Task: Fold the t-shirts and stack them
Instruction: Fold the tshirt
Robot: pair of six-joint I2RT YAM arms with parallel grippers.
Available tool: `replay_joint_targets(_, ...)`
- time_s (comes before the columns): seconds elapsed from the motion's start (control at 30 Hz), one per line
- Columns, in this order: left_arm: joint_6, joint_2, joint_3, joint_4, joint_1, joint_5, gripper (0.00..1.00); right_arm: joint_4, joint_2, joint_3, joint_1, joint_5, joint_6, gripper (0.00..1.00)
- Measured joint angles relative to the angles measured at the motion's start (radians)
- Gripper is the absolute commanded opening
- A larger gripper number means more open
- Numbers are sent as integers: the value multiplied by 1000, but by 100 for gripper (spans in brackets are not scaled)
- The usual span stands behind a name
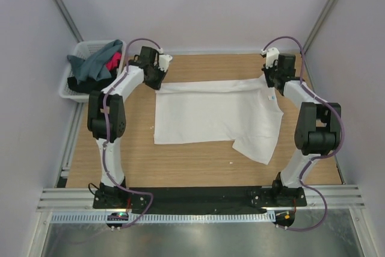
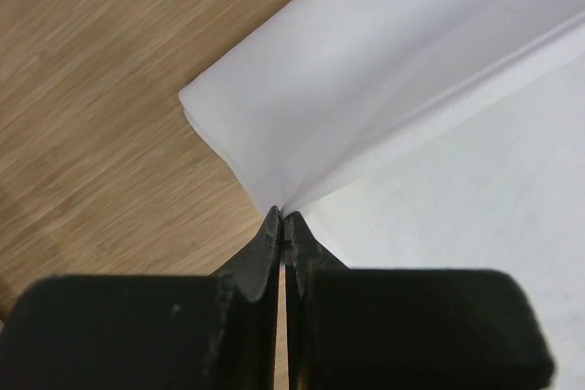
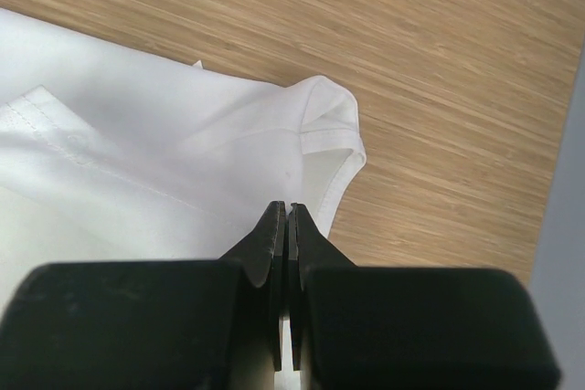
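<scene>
A plain white t-shirt (image 1: pixel 210 115) lies spread on the wooden table, with one sleeve at the front right. My left gripper (image 1: pixel 161 77) is shut on the shirt's far left corner. In the left wrist view the jaws (image 2: pixel 281 214) pinch a folded white edge (image 2: pixel 384 89) just above the wood. My right gripper (image 1: pixel 268 80) is shut on the far right edge. In the right wrist view its jaws (image 3: pixel 288 208) pinch white cloth (image 3: pixel 137 152) beside a hemmed sleeve (image 3: pixel 331 121). The stretch of cloth between the two grippers is pulled straight.
A white lattice basket (image 1: pixel 67 88) stands off the table's far left corner. It holds a grey-teal shirt (image 1: pixel 96 58), a pink-red shirt (image 1: pixel 113 62) and a black one (image 1: pixel 81 82). Bare wood (image 1: pixel 180 161) shows in front of the shirt. Grey walls close in on the left, right and far sides.
</scene>
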Motion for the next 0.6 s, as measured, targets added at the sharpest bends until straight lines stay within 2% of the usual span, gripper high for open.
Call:
replay_joint_targets(0.1, -10, 27, 0, -7, 0, 0, 0, -3, 10, -7, 0, 0, -3, 1)
replay_joint_targets(0.13, -14, 36, 0, -12, 0, 0, 8, -4, 12, -13, 0, -1, -3, 3)
replay_joint_targets(0.17, -19, 43, -1, -18, 0, 0, 9, -10, 15, -16, 0, -2, -4, 6)
replay_joint_targets(0.2, -26, 50, -2, -24, 0, 0, 12, -16, 18, -16, 0, -3, -4, 11)
replay_joint_targets(0.23, -31, 56, -2, -32, 0, 0, 20, -22, 24, -16, 0, -4, -3, 22)
replay_joint_targets(0.3, -38, 64, -2, -47, 0, -2, 27, -30, 33, -16, 0, -7, -2, 31)
replay_joint_targets(0.33, -45, 66, -2, -54, 0, -2, 41, -37, 38, -15, 0, -9, 0, 39)
replay_joint_targets(0.37, -60, 66, -2, -64, 0, -3, 63, -50, 42, -12, 0, -11, 5, 41)
replay_joint_targets(0.4, -58, 66, -2, -68, 0, -2, 63, -63, 46, -8, 0, -14, 8, 43)
replay_joint_targets(0.47, -72, 65, -2, -72, 0, -3, 71, -89, 45, -1, 0, -19, 15, 46)
replay_joint_targets(0.6, -87, 34, -5, -87, -2, -5, 76, -139, 32, 39, 0, -43, 29, 48)
